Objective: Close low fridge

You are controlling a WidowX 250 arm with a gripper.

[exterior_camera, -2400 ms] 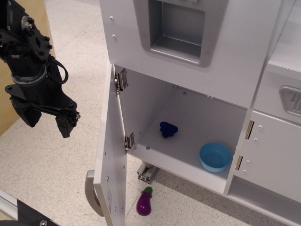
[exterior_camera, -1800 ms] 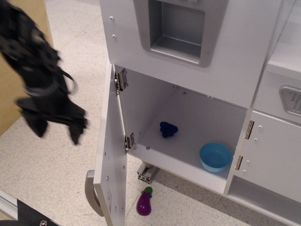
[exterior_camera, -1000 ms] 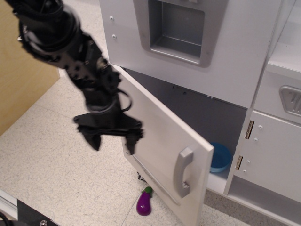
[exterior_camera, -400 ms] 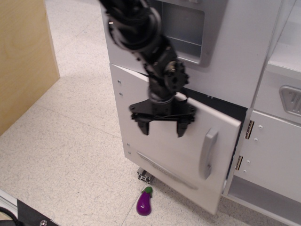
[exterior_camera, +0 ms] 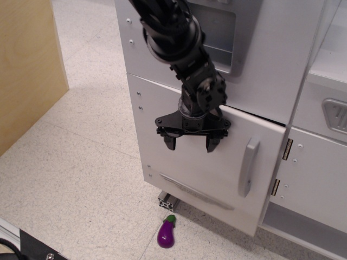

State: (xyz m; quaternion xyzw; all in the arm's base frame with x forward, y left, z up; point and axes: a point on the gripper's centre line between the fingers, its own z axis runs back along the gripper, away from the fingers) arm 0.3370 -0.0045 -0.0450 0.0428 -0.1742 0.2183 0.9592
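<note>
The low fridge's white door [exterior_camera: 190,162] stands nearly flush with the cabinet front, with only a thin dark gap along its top right edge. Its vertical grey bar handle [exterior_camera: 248,167] is at the right side. My black gripper [exterior_camera: 191,143] is open and empty, fingers pointing down, pressed against the upper middle of the door, left of the handle. The fridge's inside is hidden behind the door.
The panel with the recessed grey dispenser [exterior_camera: 217,32] is above the door. A smaller white cabinet door [exterior_camera: 314,184] stands to the right. A purple toy eggplant [exterior_camera: 166,234] lies on the floor below. A wooden panel [exterior_camera: 27,65] stands at left.
The door has swung from wide open to almost shut. My gripper moved from the far left across to the door's face and pushed it in, hiding the blue bowl and blue toy.
</note>
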